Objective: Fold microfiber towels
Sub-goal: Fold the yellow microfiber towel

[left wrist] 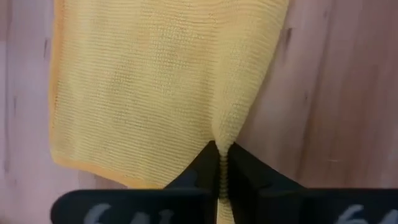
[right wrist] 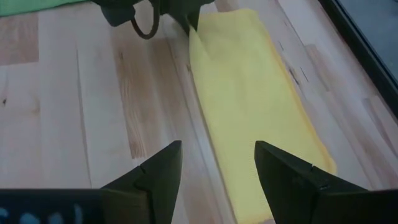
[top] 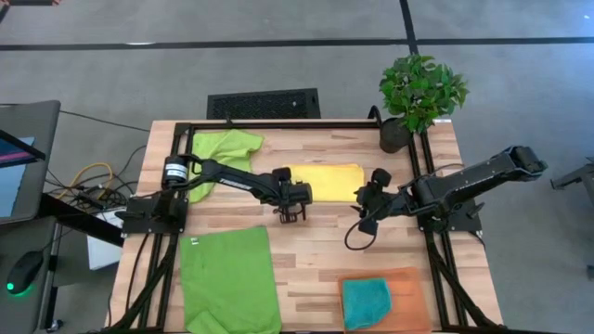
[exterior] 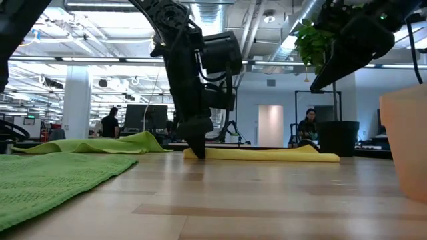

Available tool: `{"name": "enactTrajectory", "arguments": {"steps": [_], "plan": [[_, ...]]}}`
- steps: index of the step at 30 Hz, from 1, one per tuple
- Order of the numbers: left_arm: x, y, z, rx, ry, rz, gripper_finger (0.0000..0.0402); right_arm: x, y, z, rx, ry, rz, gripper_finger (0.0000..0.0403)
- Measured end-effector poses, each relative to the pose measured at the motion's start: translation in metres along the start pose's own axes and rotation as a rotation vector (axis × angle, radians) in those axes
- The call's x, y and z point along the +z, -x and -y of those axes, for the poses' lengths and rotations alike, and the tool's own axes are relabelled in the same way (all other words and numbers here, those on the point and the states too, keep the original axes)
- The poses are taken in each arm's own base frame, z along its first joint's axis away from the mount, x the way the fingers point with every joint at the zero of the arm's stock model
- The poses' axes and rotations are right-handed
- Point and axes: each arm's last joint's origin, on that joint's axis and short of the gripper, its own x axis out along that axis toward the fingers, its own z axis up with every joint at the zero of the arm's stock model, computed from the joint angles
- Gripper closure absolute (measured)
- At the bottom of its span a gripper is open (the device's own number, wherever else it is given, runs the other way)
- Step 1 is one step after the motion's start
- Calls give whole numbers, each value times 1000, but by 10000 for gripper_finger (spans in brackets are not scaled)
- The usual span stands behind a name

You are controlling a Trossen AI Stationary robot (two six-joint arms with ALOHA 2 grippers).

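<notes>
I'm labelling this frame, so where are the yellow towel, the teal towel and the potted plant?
yellow towel [top: 331, 180]: high view, middle of the folded cloth.
teal towel [top: 366, 302]: high view, centre of the cloth lying on the orange mat.
potted plant [top: 420, 88]: high view, on its leaves.

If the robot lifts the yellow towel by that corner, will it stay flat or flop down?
Probably flop: the yellow towel already puckers where the left gripper pinches it. It looks thin and soft, so likely light.

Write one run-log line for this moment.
left hand: shut on yellow towel edge | right hand: open, near towel's other end
</notes>
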Motion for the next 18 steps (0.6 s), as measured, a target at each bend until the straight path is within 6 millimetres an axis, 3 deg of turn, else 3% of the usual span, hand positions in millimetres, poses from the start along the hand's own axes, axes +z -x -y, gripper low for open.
{"name": "enactTrajectory", "arguments": {"steps": [18], "plan": [[47, 39, 5, 80, -299, 232, 401, -8, 0, 4, -33, 11, -86, 177]]}}
